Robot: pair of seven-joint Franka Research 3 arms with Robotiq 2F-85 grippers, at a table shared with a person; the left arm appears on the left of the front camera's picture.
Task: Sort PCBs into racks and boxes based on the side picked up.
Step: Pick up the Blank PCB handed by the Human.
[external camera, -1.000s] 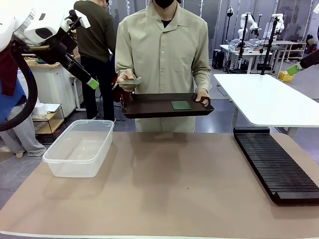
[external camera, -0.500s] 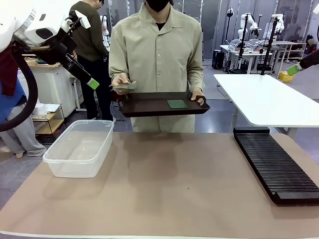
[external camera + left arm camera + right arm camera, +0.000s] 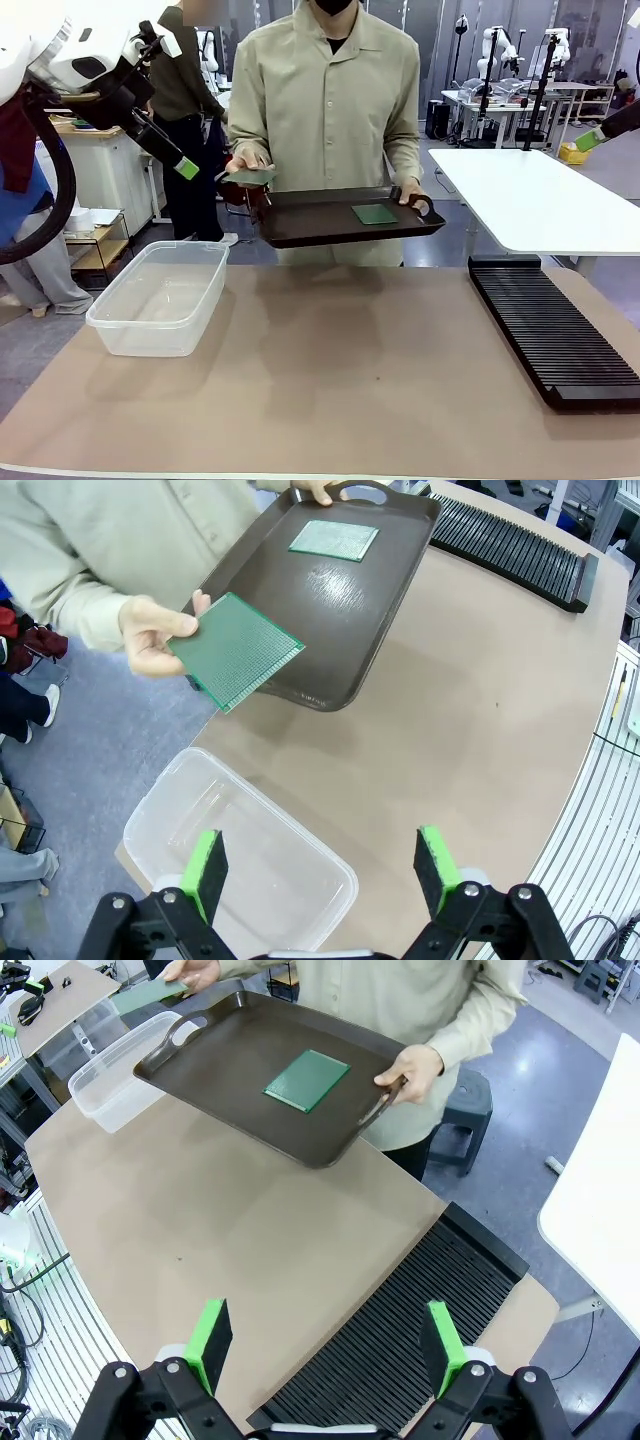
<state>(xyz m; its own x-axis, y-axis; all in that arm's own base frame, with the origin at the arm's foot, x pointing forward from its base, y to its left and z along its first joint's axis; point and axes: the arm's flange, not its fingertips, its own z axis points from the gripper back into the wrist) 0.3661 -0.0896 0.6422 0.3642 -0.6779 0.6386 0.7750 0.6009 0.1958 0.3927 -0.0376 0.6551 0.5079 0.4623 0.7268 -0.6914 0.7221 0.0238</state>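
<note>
At the far side of the table a person holds a dark brown tray with one green PCB lying on it. The person's other hand holds a second PCB beside the tray's left end. In the left wrist view that held PCB is well ahead of my left gripper, which is open and empty, raised above the clear box. My right gripper is open and empty, high over the black rack. The tray PCB lies far from it.
The clear box stands empty at the table's left. The slotted rack runs along the right edge. A white table stands behind the rack. Another person stands farther back on the left.
The person has shifted slightly right and the tray now tilts down at its left. The hand-held PCB stays by the tray's left end. Neither arm has moved.
</note>
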